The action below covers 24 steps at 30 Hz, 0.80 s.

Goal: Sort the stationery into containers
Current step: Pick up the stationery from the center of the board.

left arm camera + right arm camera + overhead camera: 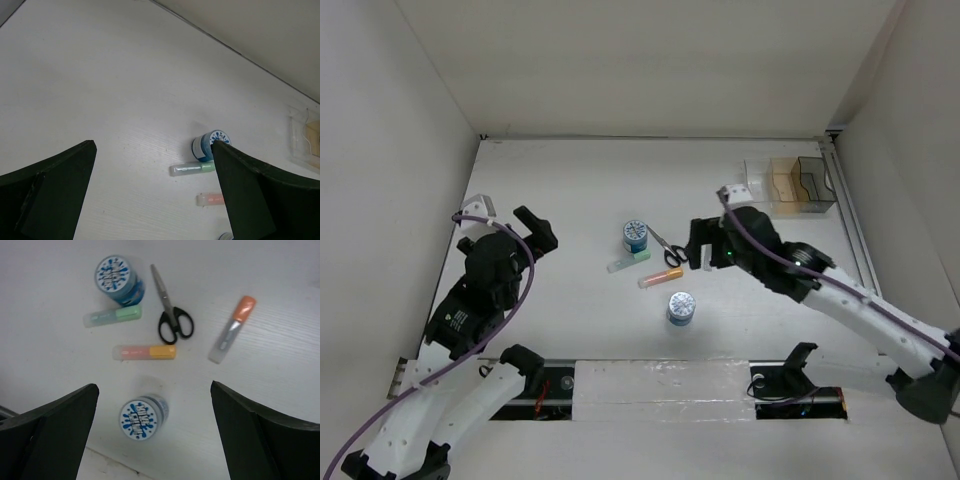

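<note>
The white table fills the middle of the top view, walled on three sides. The left arm rises from the lower left corner and the right arm reaches in from the lower right. The clear desk organiser sits in the upper right of that view, against the right edge, with a tan middle section and a dark grey end section; nothing shows inside it.

The left gripper hangs at left of centre with its fingers spread wide and nothing between them. The right gripper is over the centre, just right of the stationery, likewise spread and empty.

All the stationery lies on the table at the centre. In the right wrist view the black-handled scissors lie closed at upper centre. One blue-and-white tub stands at upper left, the other at lower centre. A green-ended marker lies just below the upper tub, an orange-ended marker lies below the scissors, and a third, orange-capped marker is tilted at right.
</note>
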Each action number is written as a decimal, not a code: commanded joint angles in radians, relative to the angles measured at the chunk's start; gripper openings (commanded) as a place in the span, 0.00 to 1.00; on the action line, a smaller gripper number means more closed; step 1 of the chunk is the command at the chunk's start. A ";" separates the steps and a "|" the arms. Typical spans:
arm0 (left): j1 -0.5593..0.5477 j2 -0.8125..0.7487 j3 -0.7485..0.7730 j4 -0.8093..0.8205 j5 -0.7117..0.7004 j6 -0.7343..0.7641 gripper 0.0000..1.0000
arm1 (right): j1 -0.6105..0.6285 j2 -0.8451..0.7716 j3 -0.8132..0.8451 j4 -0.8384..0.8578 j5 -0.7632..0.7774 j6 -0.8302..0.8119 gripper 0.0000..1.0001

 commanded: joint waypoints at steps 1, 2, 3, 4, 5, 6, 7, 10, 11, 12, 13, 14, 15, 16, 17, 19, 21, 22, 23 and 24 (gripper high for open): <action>0.004 0.018 -0.004 0.033 0.003 0.014 1.00 | 0.047 0.143 0.029 0.210 -0.161 -0.050 1.00; 0.004 0.030 -0.004 0.032 0.003 0.014 1.00 | 0.047 0.185 0.045 0.249 -0.180 -0.067 1.00; 0.004 0.030 -0.004 0.032 0.003 0.014 1.00 | 0.047 0.228 0.061 0.327 -0.216 -0.077 1.00; 0.004 0.041 -0.004 0.032 0.003 0.014 1.00 | 0.047 0.328 0.105 0.355 -0.227 -0.094 1.00; 0.004 0.041 -0.004 0.032 0.014 0.014 1.00 | 0.047 0.390 0.184 0.355 -0.227 -0.107 1.00; 0.004 0.041 -0.004 0.032 0.014 0.014 1.00 | 0.047 0.455 0.185 0.340 -0.217 -0.120 1.00; 0.004 0.050 -0.004 0.032 0.014 0.014 1.00 | 0.047 0.517 0.269 0.340 -0.217 -0.120 1.00; 0.004 0.050 -0.004 0.032 0.014 0.014 1.00 | 0.047 0.740 0.372 0.317 -0.206 -0.147 1.00; 0.004 0.050 -0.004 0.032 0.014 0.014 1.00 | 0.047 0.824 0.439 0.305 -0.194 -0.157 1.00; 0.004 0.050 -0.004 0.032 0.014 0.014 1.00 | 0.047 0.857 0.461 0.304 -0.194 -0.166 1.00; 0.004 0.050 -0.004 0.032 0.014 0.014 1.00 | 0.047 0.886 0.480 0.304 -0.183 -0.166 1.00; 0.004 0.039 -0.004 0.032 0.014 0.014 1.00 | 0.047 0.912 0.512 0.304 -0.183 -0.166 1.00; 0.004 0.039 -0.004 0.032 0.014 0.014 1.00 | 0.047 0.953 0.524 0.304 -0.183 -0.177 1.00; 0.004 0.039 -0.004 0.032 0.023 0.014 1.00 | 0.047 0.970 0.536 0.304 -0.162 -0.177 1.00; 0.004 0.039 -0.004 0.032 0.023 0.023 1.00 | 0.047 0.986 0.549 0.295 -0.148 -0.177 1.00; 0.004 0.039 -0.004 0.042 0.032 0.023 1.00 | 0.047 1.020 0.570 0.295 -0.122 -0.177 1.00; 0.004 0.039 -0.004 0.042 0.032 0.034 1.00 | 0.047 1.029 0.579 0.295 -0.092 -0.177 1.00; 0.004 0.048 -0.004 0.042 0.043 0.034 1.00 | 0.047 1.043 0.579 0.295 -0.074 -0.177 1.00; 0.004 0.048 -0.004 0.042 0.043 0.034 1.00 | 0.047 1.052 0.579 0.295 -0.074 -0.177 1.00; 0.004 0.057 -0.004 0.042 0.043 0.034 1.00 | 0.047 1.052 0.579 0.295 -0.062 -0.177 1.00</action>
